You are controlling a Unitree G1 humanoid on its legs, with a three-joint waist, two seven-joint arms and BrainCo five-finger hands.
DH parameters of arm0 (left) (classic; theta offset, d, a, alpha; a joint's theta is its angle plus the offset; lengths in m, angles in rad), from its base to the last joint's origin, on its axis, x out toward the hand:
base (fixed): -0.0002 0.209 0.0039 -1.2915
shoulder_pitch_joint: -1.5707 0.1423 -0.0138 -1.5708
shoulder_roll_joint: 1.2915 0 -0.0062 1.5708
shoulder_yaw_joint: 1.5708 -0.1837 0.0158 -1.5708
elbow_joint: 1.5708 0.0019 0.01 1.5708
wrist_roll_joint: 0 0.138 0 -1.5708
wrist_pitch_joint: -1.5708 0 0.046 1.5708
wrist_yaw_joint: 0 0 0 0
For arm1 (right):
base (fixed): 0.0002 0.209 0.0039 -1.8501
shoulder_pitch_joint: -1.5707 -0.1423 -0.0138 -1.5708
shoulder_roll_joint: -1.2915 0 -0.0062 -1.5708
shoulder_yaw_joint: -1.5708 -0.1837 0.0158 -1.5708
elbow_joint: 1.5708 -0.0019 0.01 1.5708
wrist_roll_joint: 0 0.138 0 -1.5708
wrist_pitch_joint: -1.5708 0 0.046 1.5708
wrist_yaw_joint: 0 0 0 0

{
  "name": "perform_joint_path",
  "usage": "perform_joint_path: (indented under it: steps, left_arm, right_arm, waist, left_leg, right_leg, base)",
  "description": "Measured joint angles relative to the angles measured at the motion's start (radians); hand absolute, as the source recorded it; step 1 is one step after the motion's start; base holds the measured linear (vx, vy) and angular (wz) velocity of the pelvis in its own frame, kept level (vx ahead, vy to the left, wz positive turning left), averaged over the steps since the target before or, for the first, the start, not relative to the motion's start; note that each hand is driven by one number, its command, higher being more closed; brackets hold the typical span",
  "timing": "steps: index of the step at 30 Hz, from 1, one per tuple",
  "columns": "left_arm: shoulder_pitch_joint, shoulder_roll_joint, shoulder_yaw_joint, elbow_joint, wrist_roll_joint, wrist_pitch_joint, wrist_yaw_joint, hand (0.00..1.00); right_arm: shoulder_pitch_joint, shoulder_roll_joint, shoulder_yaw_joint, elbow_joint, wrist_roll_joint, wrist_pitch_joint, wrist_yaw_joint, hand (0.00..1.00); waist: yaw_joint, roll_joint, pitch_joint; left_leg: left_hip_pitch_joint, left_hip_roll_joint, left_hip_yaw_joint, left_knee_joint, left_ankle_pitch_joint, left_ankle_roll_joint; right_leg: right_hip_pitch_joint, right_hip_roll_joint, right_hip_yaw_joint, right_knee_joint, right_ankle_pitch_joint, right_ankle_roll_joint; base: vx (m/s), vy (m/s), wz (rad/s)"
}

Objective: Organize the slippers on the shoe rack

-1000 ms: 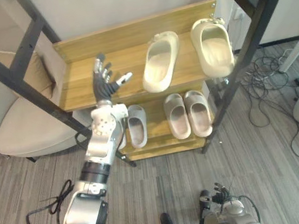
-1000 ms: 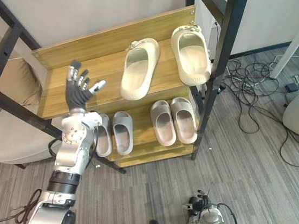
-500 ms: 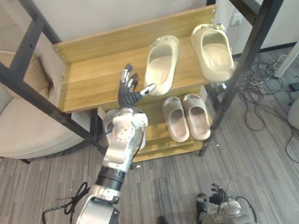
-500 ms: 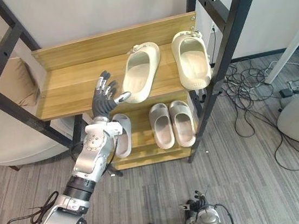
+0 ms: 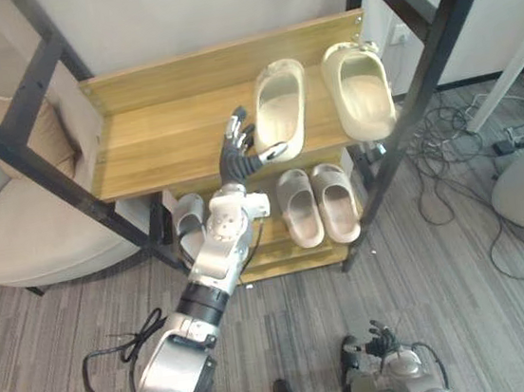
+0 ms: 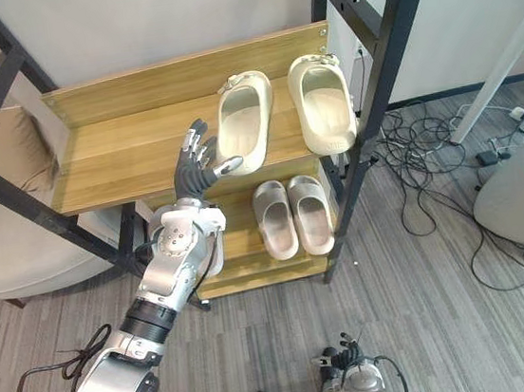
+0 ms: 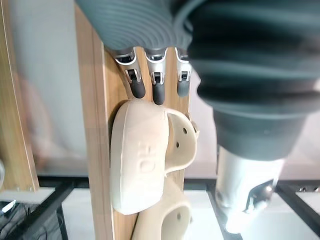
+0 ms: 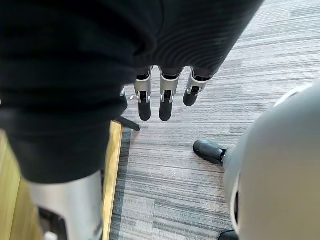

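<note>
Raised letters stand on the side of the cream slipper (image 7: 140,160), too partly shown to read.

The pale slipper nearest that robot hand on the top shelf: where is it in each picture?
Left eye view: cream slipper on the top shelf, right of centre, just past the left hand.
Right eye view: same slipper, near centre.
Left wrist view: seen side-on, beyond the fingertips.
Right wrist view: right hand over grey floor.
Shared landmark: the wooden top shelf.
</note>
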Motion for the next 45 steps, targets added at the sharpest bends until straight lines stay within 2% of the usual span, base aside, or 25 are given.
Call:
perform_joint_path:
  steps: [6,17,27,33,38,45]
  left_arm:
    - [-0.04,-0.033,-0.001,0.032,-0.019,0.0,0.011,0.0]
    - [-0.056,-0.03,0.01,0.038,-0.037,-0.002,0.029,0.0]
    - [-0.055,0.018,0.036,0.036,-0.035,0.0,0.013,0.0]
    - [0.012,0.062,0.103,-0.015,-0.026,0.001,-0.003,0.0]
    - [0.085,0.103,0.121,-0.092,-0.037,0.002,-0.003,0.0]
    - [0.17,0.102,0.07,-0.353,-0.059,-0.005,-0.038,0.0]
  right_arm:
    - [-0.002,0.001,-0.008,0.0,0.001,0.0,-0.003,0.0]
    - [0.002,0.002,-0.029,0.0,0.001,0.0,-0.021,0.0]
    - [-0.002,0.003,-0.035,-0.002,0.001,-0.001,-0.019,0.0]
    - [-0.012,0.003,-0.027,-0.004,0.001,0.004,-0.015,0.0]
    - [-0.013,0.005,-0.008,-0.004,0.001,0.009,-0.006,0.0]
    - [-0.026,0.024,0.043,-0.001,0.001,0.013,0.009,0.0]
  waist:
    - [-0.018,-0.006,0.005]
    - [-0.022,-0.009,0.01]
    - [-0.021,-0.002,0.015]
    - [-0.018,0.001,0.02]
    - [0.009,0.001,0.02]
    - [0.089,0.003,0.007]
  left_leg:
    - [0.005,0.001,0.027,-0.001,-0.006,-0.009]
    - [0.005,-0.001,0.042,-0.004,-0.009,-0.014]
    - [0.007,0.003,0.025,-0.004,-0.01,-0.015]
    - [0.017,0.014,-0.018,0.001,-0.01,-0.015]
    - [0.022,0.017,-0.066,0.004,-0.009,-0.015]
    - [0.014,0.01,-0.117,0.006,-0.003,-0.01]
  right_leg:
    - [-0.009,0.002,0.024,0.0,0.0,0.0]
    - [-0.016,0.004,0.035,0.0,0.0,0.0]
    - [-0.009,0.005,0.022,0.0,-0.005,-0.003]
    - [0.026,0.008,-0.029,0.0,-0.018,0.001]
    - [0.054,0.007,-0.085,0.0,-0.02,0.004]
    - [0.074,-0.005,-0.121,0.0,-0.02,0.004]
  base:
    - [-0.01,0.006,-0.12]
    - [-0.01,-0.002,-0.02]
    - [-0.01,-0.01,0.02]
    - [-0.01,-0.04,0.21]
    - [0.0,-0.029,0.29]
    - [0.01,0.015,0.23]
